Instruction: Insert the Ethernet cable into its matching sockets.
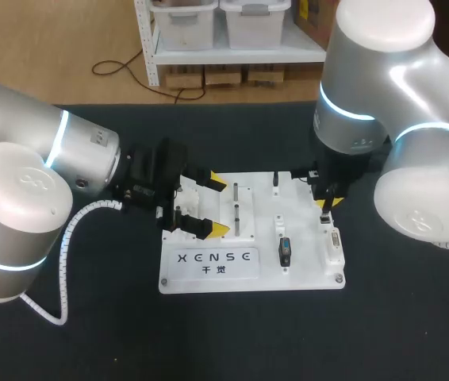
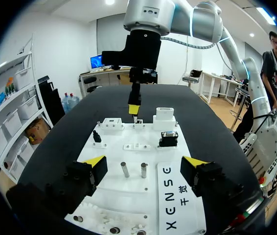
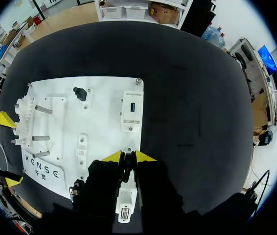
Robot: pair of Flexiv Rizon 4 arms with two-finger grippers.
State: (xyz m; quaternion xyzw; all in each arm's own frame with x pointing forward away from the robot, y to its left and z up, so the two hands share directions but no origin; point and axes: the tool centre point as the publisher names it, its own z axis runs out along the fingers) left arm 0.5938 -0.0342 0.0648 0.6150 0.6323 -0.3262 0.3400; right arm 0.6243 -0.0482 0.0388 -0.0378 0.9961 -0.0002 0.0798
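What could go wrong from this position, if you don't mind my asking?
1. The left pincer is open over the board's left end, the metal pins just ahead of it; a forward move might bump them or shift the board.
2. The right pincer hangs low at the board's right edge beside a white connector block; slight misalignment could press on that block.
3. The right pincer has the cable, but the plug may not be held securely.
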